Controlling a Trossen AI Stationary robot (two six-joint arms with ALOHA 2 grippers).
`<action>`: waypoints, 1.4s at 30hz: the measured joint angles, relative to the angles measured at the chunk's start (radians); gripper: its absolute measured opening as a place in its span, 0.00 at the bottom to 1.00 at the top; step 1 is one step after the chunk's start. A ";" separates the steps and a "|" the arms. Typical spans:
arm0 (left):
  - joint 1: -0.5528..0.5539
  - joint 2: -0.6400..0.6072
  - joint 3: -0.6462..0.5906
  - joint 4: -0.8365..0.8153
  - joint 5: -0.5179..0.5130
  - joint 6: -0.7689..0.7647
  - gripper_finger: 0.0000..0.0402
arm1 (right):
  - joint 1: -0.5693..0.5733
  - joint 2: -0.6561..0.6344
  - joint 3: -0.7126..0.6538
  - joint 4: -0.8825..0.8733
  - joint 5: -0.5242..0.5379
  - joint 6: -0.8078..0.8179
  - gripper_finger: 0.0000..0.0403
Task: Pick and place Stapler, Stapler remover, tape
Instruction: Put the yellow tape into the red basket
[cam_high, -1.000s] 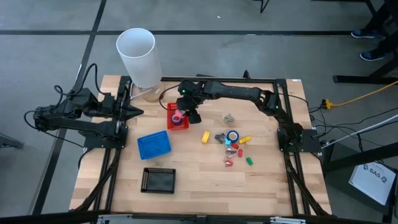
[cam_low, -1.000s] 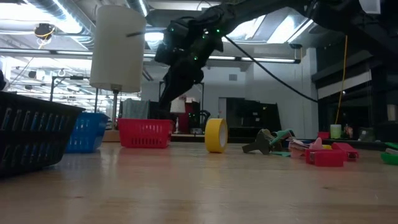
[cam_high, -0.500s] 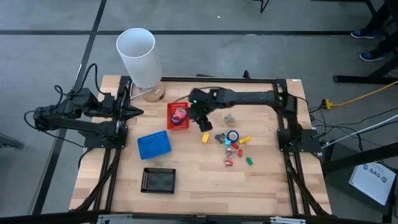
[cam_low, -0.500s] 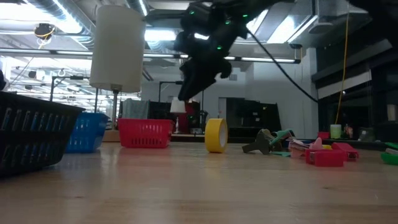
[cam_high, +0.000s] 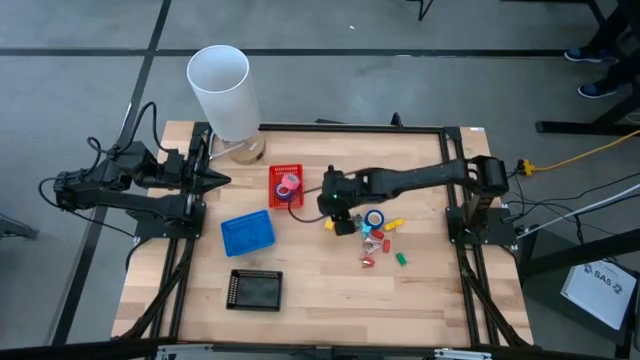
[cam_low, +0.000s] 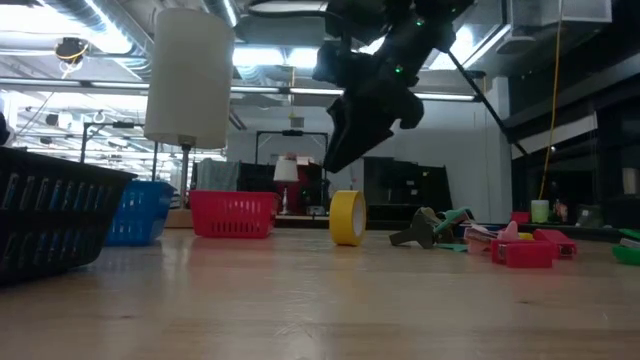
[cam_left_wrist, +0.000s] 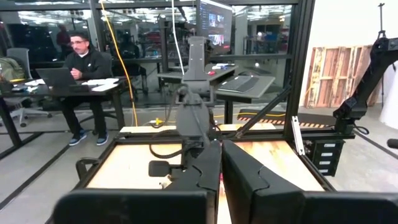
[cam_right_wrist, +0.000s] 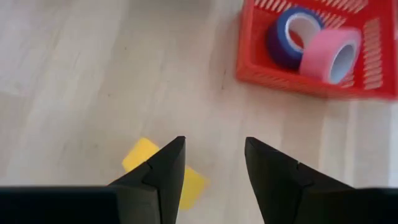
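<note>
A yellow tape roll (cam_high: 328, 222) stands on its rim on the wooden table (cam_high: 300, 320); the low view shows it upright (cam_low: 347, 217). My right gripper (cam_right_wrist: 214, 142) hovers open just above it, slanting down, touching nothing; one finger hides part of the yellow tape roll (cam_right_wrist: 146, 155). A pink tape roll (cam_right_wrist: 333, 53) and a blue tape roll (cam_right_wrist: 291, 34) lie in the red basket (cam_high: 287, 172). Another blue tape roll (cam_high: 374, 218) sits in a heap of small pieces. My left gripper (cam_left_wrist: 221, 168) waits shut at the table's left edge.
A blue basket (cam_high: 247, 233) and a black basket (cam_high: 255, 289) stand left of the table's middle. A tall white cylinder (cam_high: 222, 90) rises at the far left. Small red, yellow and green pieces (cam_high: 385, 245) lie right of the yellow roll. A person (cam_left_wrist: 84, 59) sits beyond the table.
My right gripper has swung from above the red basket toward the table's right and near side, and now hangs over the yellow tape roll. Its fingers have stayed open. The pink and blue rolls remain in the red basket.
</note>
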 joint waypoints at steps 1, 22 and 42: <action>0.000 0.000 0.000 0.000 0.000 0.000 0.03 | 0.010 0.000 -0.005 0.004 0.007 0.019 0.42; 0.000 0.000 0.000 0.000 0.000 0.000 0.02 | 0.091 -0.033 -0.008 0.033 0.073 -0.420 0.44; 0.000 0.000 0.000 0.000 0.000 0.000 0.03 | 0.013 0.021 -0.007 -0.047 -0.075 -0.645 0.51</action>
